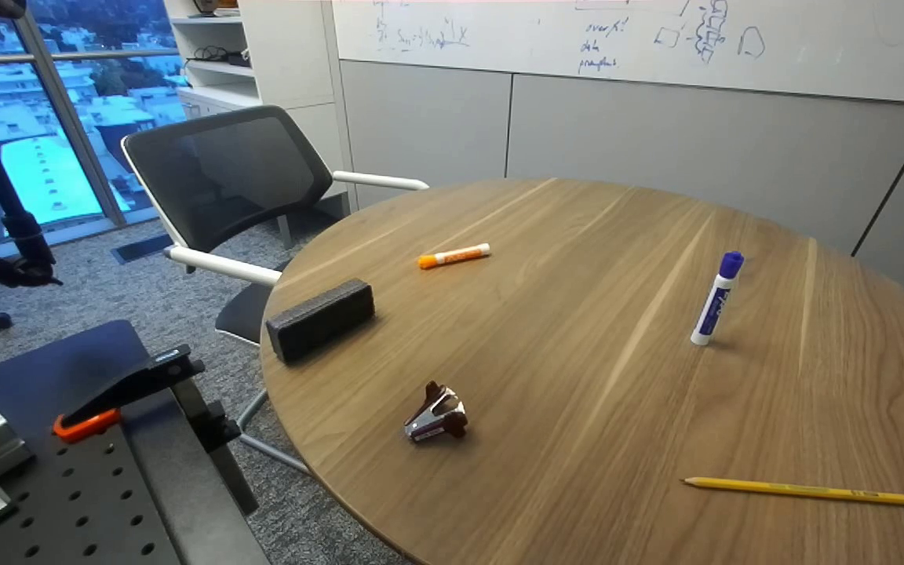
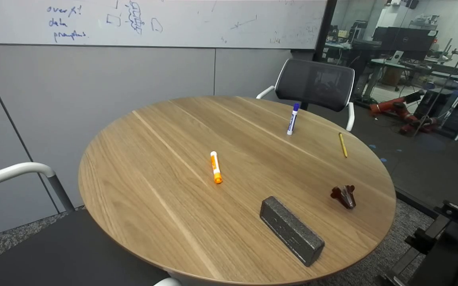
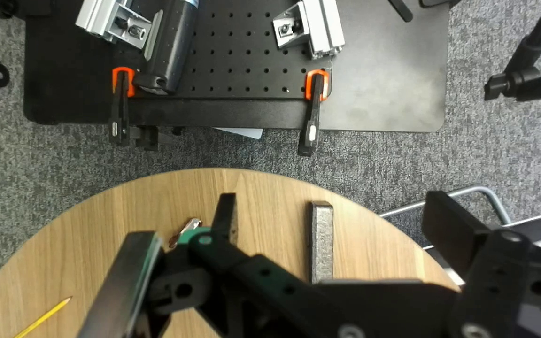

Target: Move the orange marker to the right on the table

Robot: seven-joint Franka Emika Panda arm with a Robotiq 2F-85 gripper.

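The orange marker lies flat on the table in both exterior views (image 1: 454,256) (image 2: 216,167). It has an orange cap and a white and orange body with a whitish end. It is hidden in the wrist view. The round wood-grain table (image 1: 577,314) (image 2: 141,198) also shows in the wrist view (image 3: 270,225). My gripper (image 3: 336,209) shows only in the wrist view, with its fingers wide apart. It holds nothing and is high above the table, over the edge near the black block.
On the table are a black block (image 1: 322,320) (image 2: 291,230) (image 3: 322,239), a staple remover (image 1: 438,413) (image 2: 344,196), a blue-and-white marker standing upright (image 1: 716,298) (image 2: 292,119) and a yellow pencil (image 1: 805,491) (image 2: 343,145). Chairs (image 1: 228,176) (image 2: 316,83) stand beside it. A dark bench (image 3: 383,94) with clamps is near its edge.
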